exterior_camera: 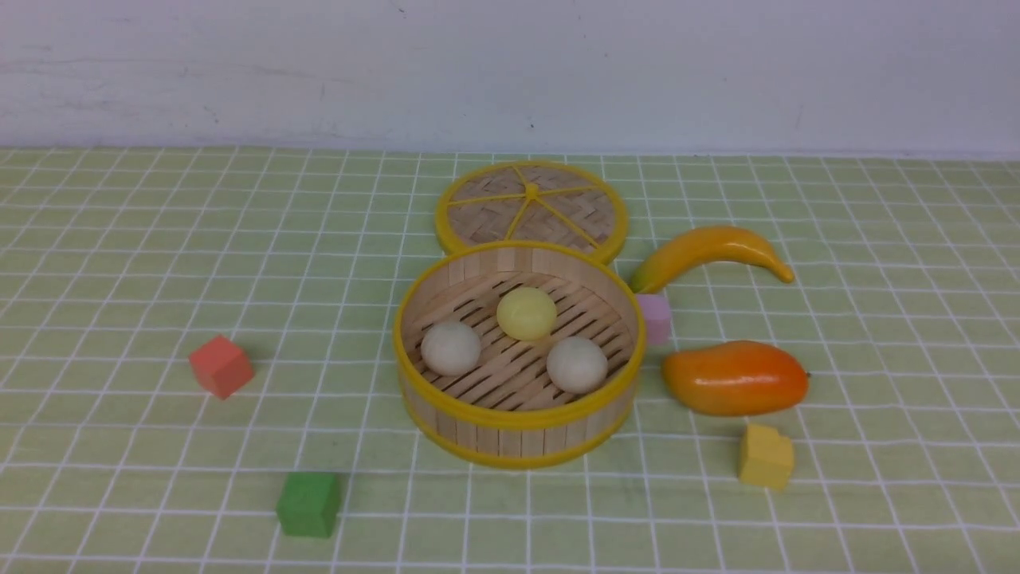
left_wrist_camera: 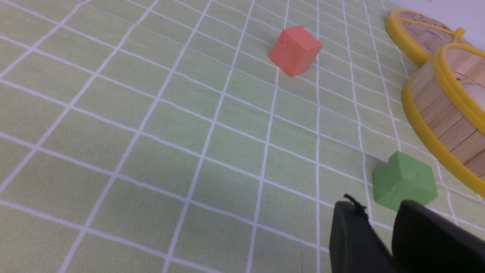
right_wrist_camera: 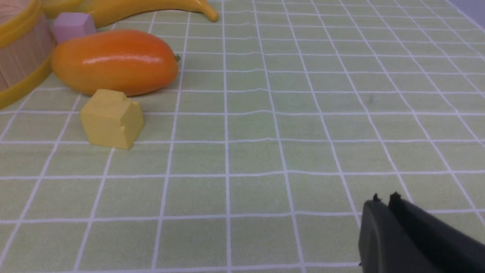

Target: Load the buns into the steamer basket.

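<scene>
The steamer basket (exterior_camera: 518, 414) stands mid-table, round bamboo with yellow rims. All three buns lie on its slatted floor: a pale yellow one (exterior_camera: 527, 312) at the back, an off-white one (exterior_camera: 451, 347) at the left, and another off-white one (exterior_camera: 577, 363) at the right. Neither arm shows in the front view. My left gripper (left_wrist_camera: 379, 206) is slightly open and empty, low over the cloth beside a green cube (left_wrist_camera: 404, 184), with the basket wall (left_wrist_camera: 443, 113) off to one side. My right gripper (right_wrist_camera: 384, 199) is shut and empty over bare cloth.
The flat woven lid (exterior_camera: 531, 209) lies behind the basket. A banana (exterior_camera: 709, 251), pink cube (exterior_camera: 655, 317), orange mango (exterior_camera: 735, 378) and yellow cube (exterior_camera: 765, 456) sit to the right. A red cube (exterior_camera: 221, 365) and the green cube (exterior_camera: 307, 504) sit to the left.
</scene>
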Controlling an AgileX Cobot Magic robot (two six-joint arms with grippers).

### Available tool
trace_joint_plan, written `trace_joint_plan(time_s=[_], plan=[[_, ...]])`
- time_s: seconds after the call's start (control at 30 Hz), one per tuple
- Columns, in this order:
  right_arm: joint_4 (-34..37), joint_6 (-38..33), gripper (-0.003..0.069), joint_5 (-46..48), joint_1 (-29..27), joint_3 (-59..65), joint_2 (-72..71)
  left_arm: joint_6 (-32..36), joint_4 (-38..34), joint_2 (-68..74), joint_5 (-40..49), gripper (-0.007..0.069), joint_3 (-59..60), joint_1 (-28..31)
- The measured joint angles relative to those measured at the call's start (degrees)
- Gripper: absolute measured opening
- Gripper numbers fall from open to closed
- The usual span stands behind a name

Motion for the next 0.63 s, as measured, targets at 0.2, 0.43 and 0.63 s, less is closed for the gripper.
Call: trace_joint_plan(time_s=[0.2,0.43,0.63], plan=[[0.0,0.0,0.0034,0.0,0.0,0.0,0.0,0.0,0.0,0.0,0.0,0.0173,0.0,0.0],[0.0,0.0,0.0043,0.0,0.0,0.0,0.0,0.0,0.0,0.0,0.0,0.0182,0.0,0.0],[0.0,-0.01,0.0052,-0.04,0.0,0.0,0.0,0.0,0.0,0.0,0.0,0.0183,0.0,0.0]])
